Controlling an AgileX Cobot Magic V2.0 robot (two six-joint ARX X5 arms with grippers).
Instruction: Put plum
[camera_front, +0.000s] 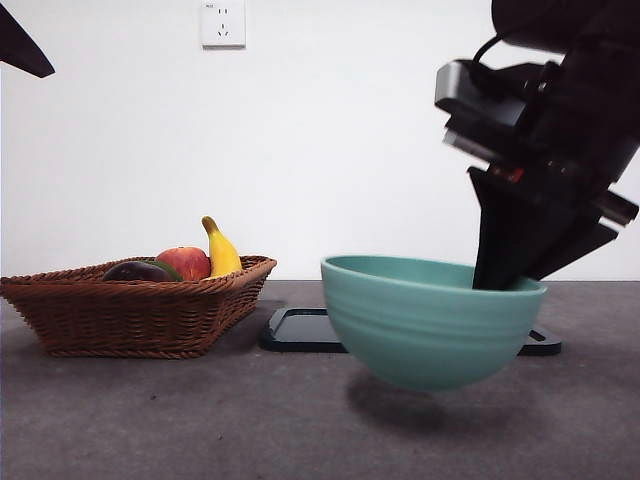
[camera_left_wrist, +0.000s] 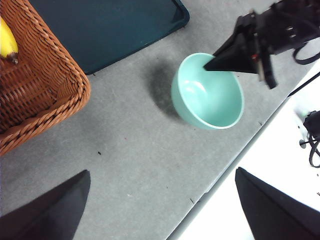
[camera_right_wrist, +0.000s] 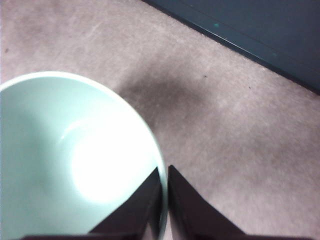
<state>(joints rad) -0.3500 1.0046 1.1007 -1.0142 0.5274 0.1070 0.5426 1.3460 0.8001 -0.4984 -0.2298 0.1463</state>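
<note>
Plum (camera_front: 135, 271) lying in wicker basket (camera_front: 140, 315) beside apple (camera_front: 185, 262), far toward nine o'clock from right gripper (camera_front: 500, 280) pinching lifted teal bowl (camera_front: 430, 320) at rim; left gripper (camera_left_wrist: 160, 210) spread wide, empty, nearer basket.

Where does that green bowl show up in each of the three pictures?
Front view: the green bowl hangs off the table, right of centre, the right gripper pinching its rim.
Left wrist view: the bowl is beside the dark tray.
Right wrist view: the bowl fills the near corner, rim between the jaws.
Shared landmark: the dark tray.
</note>
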